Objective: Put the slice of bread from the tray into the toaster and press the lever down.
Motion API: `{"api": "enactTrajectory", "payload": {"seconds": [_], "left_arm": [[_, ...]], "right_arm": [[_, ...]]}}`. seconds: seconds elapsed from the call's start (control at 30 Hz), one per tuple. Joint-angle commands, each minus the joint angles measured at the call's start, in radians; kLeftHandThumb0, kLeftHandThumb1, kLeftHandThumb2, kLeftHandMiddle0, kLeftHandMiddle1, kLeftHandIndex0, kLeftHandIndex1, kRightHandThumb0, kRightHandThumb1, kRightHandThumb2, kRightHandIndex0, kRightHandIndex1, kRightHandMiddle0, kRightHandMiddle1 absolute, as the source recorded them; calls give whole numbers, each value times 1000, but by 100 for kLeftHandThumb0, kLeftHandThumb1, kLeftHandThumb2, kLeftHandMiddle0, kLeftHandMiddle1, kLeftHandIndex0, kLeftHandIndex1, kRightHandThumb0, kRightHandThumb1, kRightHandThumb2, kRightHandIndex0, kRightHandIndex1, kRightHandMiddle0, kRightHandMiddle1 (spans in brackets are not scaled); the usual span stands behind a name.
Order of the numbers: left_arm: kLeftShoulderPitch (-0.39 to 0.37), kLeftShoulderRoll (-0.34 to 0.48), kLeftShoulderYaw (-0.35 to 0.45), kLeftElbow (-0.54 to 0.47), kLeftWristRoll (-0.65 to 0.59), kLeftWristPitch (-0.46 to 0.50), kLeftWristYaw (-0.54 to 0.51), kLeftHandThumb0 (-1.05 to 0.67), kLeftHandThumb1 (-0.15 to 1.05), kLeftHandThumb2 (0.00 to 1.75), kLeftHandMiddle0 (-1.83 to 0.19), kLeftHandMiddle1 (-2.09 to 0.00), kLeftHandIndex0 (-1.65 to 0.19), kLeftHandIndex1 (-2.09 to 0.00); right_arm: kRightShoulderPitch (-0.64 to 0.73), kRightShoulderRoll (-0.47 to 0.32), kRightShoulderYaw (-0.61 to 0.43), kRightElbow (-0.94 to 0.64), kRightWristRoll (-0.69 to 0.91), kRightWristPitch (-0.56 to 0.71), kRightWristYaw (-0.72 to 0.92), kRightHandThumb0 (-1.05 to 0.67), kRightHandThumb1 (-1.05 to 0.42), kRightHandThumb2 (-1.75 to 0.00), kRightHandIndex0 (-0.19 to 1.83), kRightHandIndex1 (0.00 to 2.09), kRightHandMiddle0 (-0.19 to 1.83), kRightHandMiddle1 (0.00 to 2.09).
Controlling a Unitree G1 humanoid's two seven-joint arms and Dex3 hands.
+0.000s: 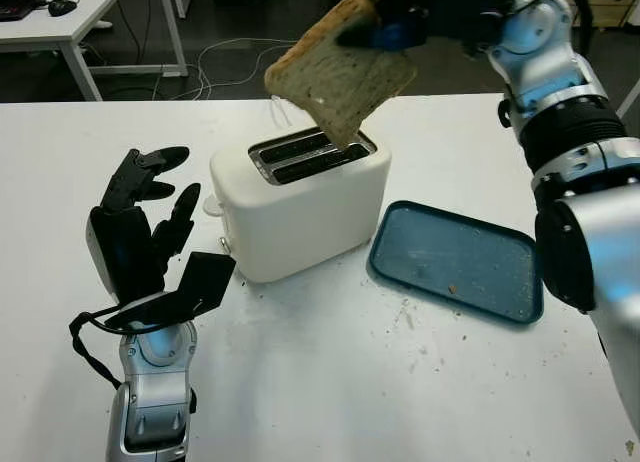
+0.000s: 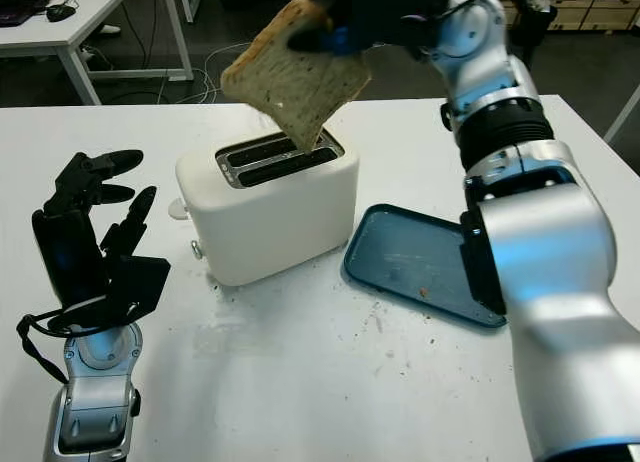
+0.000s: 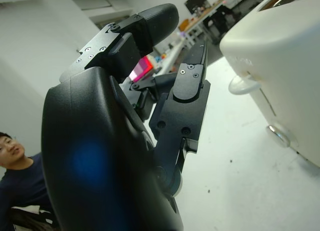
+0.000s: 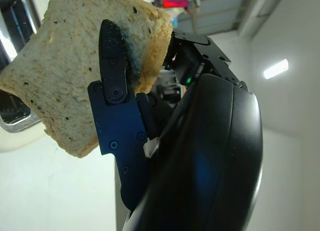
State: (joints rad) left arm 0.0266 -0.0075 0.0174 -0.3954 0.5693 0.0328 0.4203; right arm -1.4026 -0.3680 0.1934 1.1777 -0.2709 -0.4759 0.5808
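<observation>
Head views: slice of bread (image 1: 340,77) pinched in the right hand (image 1: 400,27), hanging cornerwise, lowest corner just above the toaster (image 1: 300,197) and its slots (image 1: 308,157); blue tray (image 1: 455,262) bare beside it. Left hand (image 1: 140,227) open, raised beside the toaster's lever end, nearer the lever (image 2: 178,209). Left wrist: toaster wall close by. Right wrist: fingers (image 4: 114,66) clamped across the slice. No readable writing.

A white table (image 1: 300,382), speckled with crumbs, fills the foreground. Behind it lies a dark floor (image 1: 140,87) with loose white cables (image 1: 215,67). A second white desk (image 1: 70,22) stands at the back left. A person (image 3: 15,176) sits nearby.
</observation>
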Motion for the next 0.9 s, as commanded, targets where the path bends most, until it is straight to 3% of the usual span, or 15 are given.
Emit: {"api": "enactTrajectory", "payload": {"seconds": [0.0,0.87], "left_arm": [[6,-2,-1,-11,11,0,3,-17,87,0,-54,-126,-67,-68],[8,-6,-1,-9,10,5,6,-16,87,0,-55,-122,-70,-63]], "right_arm": [[-13,8,8,-11,-11,12,4,-48,-92,-33,120,175,101,175],[30,-17,70,11,-72,-40,51,-46,-92,-30,114,175,94,175]]}}
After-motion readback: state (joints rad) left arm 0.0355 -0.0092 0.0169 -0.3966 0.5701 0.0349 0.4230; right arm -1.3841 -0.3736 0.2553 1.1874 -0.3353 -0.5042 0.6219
